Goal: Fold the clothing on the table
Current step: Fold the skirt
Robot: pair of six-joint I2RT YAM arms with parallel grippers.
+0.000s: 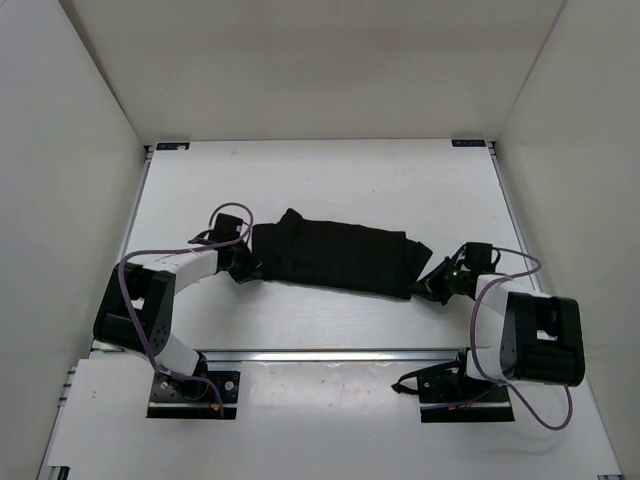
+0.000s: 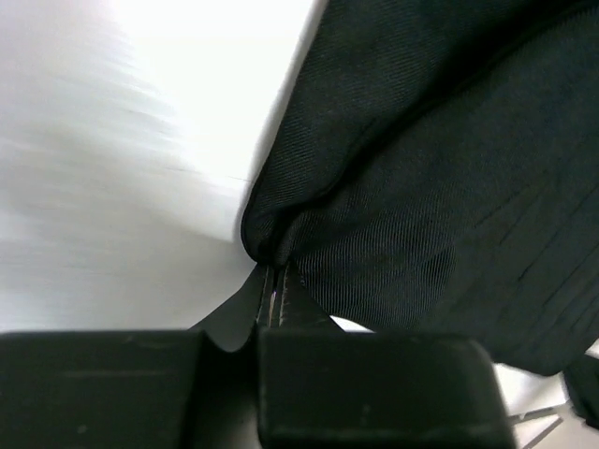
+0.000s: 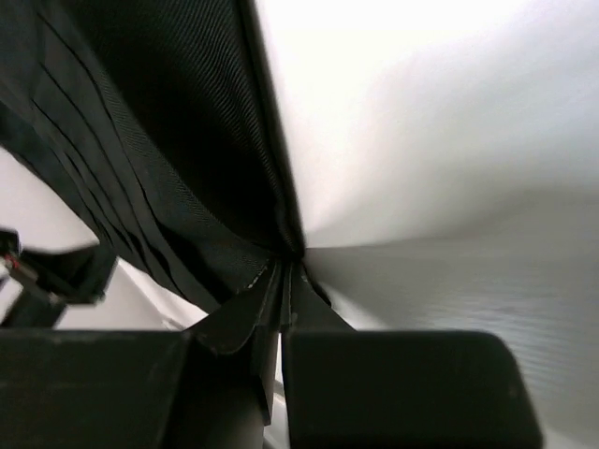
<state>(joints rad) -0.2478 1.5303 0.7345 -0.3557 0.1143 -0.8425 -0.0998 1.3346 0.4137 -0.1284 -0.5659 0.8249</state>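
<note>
White walls (image 1: 320, 60) box in 3 sides. Surface (image 1: 330, 185) is plain white, matte, w/ a metal rail (image 1: 330, 355) along the near edge.

Skirt (image 1: 335, 255) lies mid-surface as a long black band btwn my two arms. Its left end sits a bit farther back than the right end, and one corner pokes toward the far side at upper left.

Left arm (image 1: 165, 275) reaches in from the left and right arm (image 1: 530, 335) from the right, both low over the surface.

Left jaws are clenched on the skirt's left edge. Left wrist cam shows the skirt (image 2: 440, 187) bunched to a point and pinched btwn my fingertips (image 2: 241, 313), pleats fanning out to the right.

Right jaws are clenched on the skirt's right edge. Right wrist cam shows the same thing mirrored: skirt (image 3: 159, 159) pinched at the fingertips (image 3: 245, 313), pleats running off to upper left.

Can't tell from either wrist cam whether the gripped edges are off the surface or resting on it.
</note>
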